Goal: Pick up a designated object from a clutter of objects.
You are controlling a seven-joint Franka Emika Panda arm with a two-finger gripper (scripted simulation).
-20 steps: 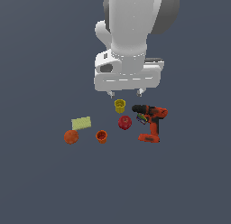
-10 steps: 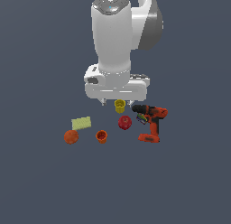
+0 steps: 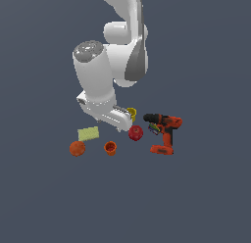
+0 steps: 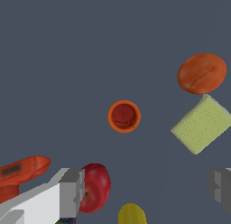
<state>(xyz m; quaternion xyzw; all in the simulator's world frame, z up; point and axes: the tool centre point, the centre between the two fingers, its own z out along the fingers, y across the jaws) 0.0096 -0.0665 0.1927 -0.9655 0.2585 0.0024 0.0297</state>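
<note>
The white robot arm is leaning low over the clutter, and its gripper is hanging with fingers spread wide apart, holding nothing. The orange-and-black power drill is lying at the exterior view's right. Leftward are sitting the red apple, the yellow cup, the orange cup, the orange ball and, just beside that ball, the pale yellow-green sponge block.

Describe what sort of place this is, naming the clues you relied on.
Likely a simulated test scene, not a real room: a featureless grey floor, a lone white arm, and unrelated items scattered together, such as a drill, an apple and a sponge-like block.
</note>
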